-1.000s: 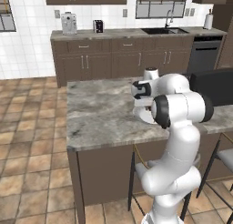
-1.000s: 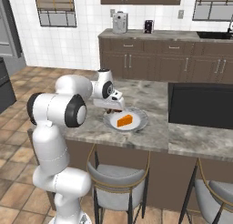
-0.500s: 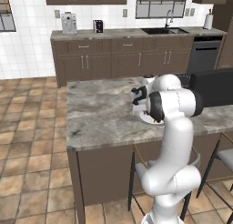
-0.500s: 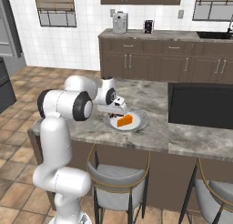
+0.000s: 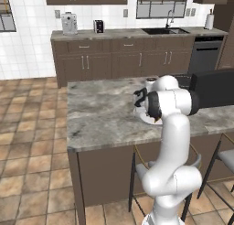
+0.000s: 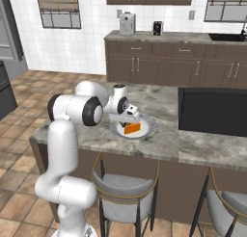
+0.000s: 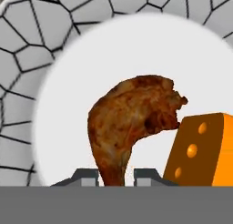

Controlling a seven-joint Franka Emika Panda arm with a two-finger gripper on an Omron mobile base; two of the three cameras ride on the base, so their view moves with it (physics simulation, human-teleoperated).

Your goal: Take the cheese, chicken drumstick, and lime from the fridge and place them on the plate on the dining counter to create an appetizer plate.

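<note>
Island: dining counter (image 5: 105,114) w/ grey-beige marbled stone top, dark brown base, standing on a brown tile floor (image 5: 32,146).
On island: white plate (image 6: 148,128) sitting flat near the front edge; a black inset panel (image 6: 212,111) lying in the top just beside it.
On plate: chicken drumstick (image 7: 132,123) lying mid-plate, thin end pointing toward the hand cam; orange cheese (image 7: 200,150) wedge sitting right beside it, touching or nearly so.
Back counter: dark-cabinet run (image 5: 132,34) along the tiled wall, carrying a silver-grey coffee machine & a small dark toaster (image 5: 98,26).
</note>
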